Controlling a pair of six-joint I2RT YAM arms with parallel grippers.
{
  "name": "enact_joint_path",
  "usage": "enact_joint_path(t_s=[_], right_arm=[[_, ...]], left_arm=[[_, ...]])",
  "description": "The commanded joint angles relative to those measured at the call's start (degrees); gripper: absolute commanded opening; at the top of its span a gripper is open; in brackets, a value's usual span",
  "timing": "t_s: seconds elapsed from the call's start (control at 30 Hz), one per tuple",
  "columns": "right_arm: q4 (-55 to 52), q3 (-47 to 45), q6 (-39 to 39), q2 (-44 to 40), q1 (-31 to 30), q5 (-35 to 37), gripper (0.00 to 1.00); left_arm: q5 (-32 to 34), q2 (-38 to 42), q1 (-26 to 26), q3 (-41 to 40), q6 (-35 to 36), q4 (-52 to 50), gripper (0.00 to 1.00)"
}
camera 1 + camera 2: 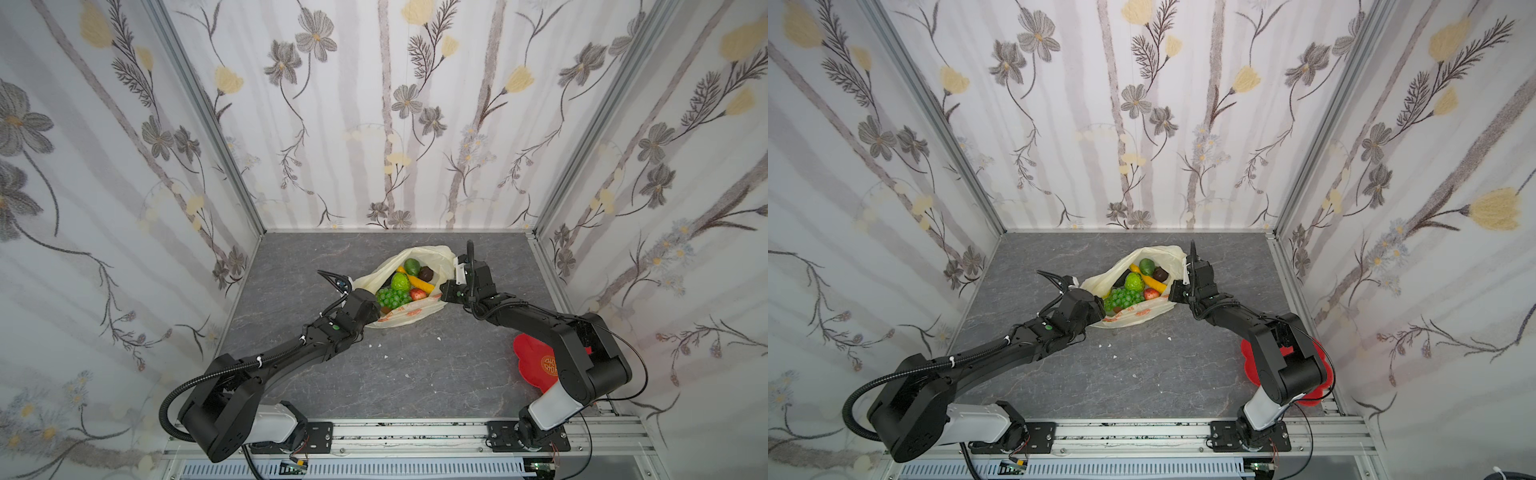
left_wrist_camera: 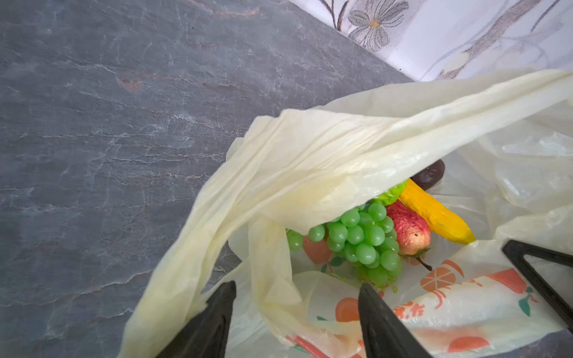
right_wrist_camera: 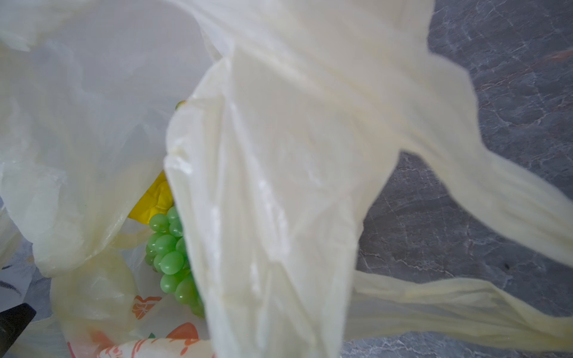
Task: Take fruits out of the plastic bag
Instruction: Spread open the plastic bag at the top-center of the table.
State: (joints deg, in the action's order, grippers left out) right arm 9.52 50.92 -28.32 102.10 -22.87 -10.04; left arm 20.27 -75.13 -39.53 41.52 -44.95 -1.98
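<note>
The plastic bag [image 1: 434, 254] lies on the grey tabletop [image 1: 374, 374], a little toward 12 o'clock from the table's centre, with its mouth gaping upward. The fruits [image 1: 1134, 281] are all inside it. The green grape bunch [image 1: 392, 297] is at 7 o'clock of the opening and the red fruit [image 1: 417, 294] at 5. The yellow banana [image 1: 422, 284] slants across the middle, and a lumpy green fruit [image 1: 400, 281] sits just beside it. The green avocado [image 1: 412, 264] is at 12 and the dark avocado [image 1: 426, 273] at 2.

The left gripper [image 1: 332, 277] sits at the bag's 9 o'clock edge. In the left wrist view its fingers [image 2: 214, 322] stand apart, with a loose strip of bag film between them. The right gripper [image 1: 470, 251] is at the 3 o'clock rim, its jaws closed on the film. The film stands up there and drapes across the right wrist view, hiding the fingertips.

At 4 o'clock of the table, a red flower-shaped dish [image 1: 528, 357] lies partly under the right arm [image 1: 540, 328]. A few white crumbs [image 1: 438, 338] dot the table near the bag's 6 o'clock side.
</note>
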Motion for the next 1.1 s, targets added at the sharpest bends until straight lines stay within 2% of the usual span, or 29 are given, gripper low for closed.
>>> enact_joint_path(t_s=[0.0, 0.1, 0.23, 0.3, 0.4, 0.6, 0.67, 0.73, 0.87, 0.97, 1.07], right_arm=[[-0.72, 0.68, 0.81, -0.65, -0.24, 1.69, 0.00], [-0.90, 0.79, 0.91, -0.76, -0.17, 1.90, 0.00], [-1.09, 0.91, 0.92, -1.06, -0.21, 2.19, 0.00], [-1.24, 0.90, 1.05, -1.40, -0.16, 2.30, 0.00], [-1.77, 0.86, 1.35, -1.97, -0.16, 2.62, 0.00], [-2.18, 0.16, 1.95, -2.72, -0.23, 3.02, 0.00], [-1.96, -0.11, 1.98, -2.71, -0.15, 3.00, 0.00], [-1.85, -0.33, 1.98, -2.72, -0.03, 3.12, 0.00], [-1.50, -1.01, 2.46, -2.72, 0.87, 2.90, 0.00], [-0.50, -1.94, 3.42, -2.06, 2.14, 1.83, 0.00], [-0.14, -2.27, 4.38, -0.83, 2.63, 1.07, 0.00]], left_arm=[[5.57, 2.06, -2.16, 2.00, 3.95, -1.12, 0.68], [7.57, 0.91, -4.96, 6.09, 11.41, -1.19, 0.75], [9.47, -5.05, -6.26, 11.47, 22.07, -1.34, 0.85], [13.39, -9.40, -6.11, 14.16, 26.13, -2.16, 0.91], [17.93, -16.98, -4.31, 20.23, 28.20, -7.02, 0.96], [18.29, -26.76, 0.00, 27.48, 30.00, -9.35, 0.97], [16.33, -29.78, 1.78, 29.45, 29.88, -9.87, 0.88], [12.59, -31.70, 3.78, 30.55, 28.60, -10.05, 0.76], [6.73, -32.34, 9.53, 30.61, 23.08, -9.98, 0.40], [2.64, -31.27, 13.58, 30.53, 19.17, -9.80, 0.18], [0.06, -30.01, 16.45, 29.91, 16.17, -9.76, 0.06]])
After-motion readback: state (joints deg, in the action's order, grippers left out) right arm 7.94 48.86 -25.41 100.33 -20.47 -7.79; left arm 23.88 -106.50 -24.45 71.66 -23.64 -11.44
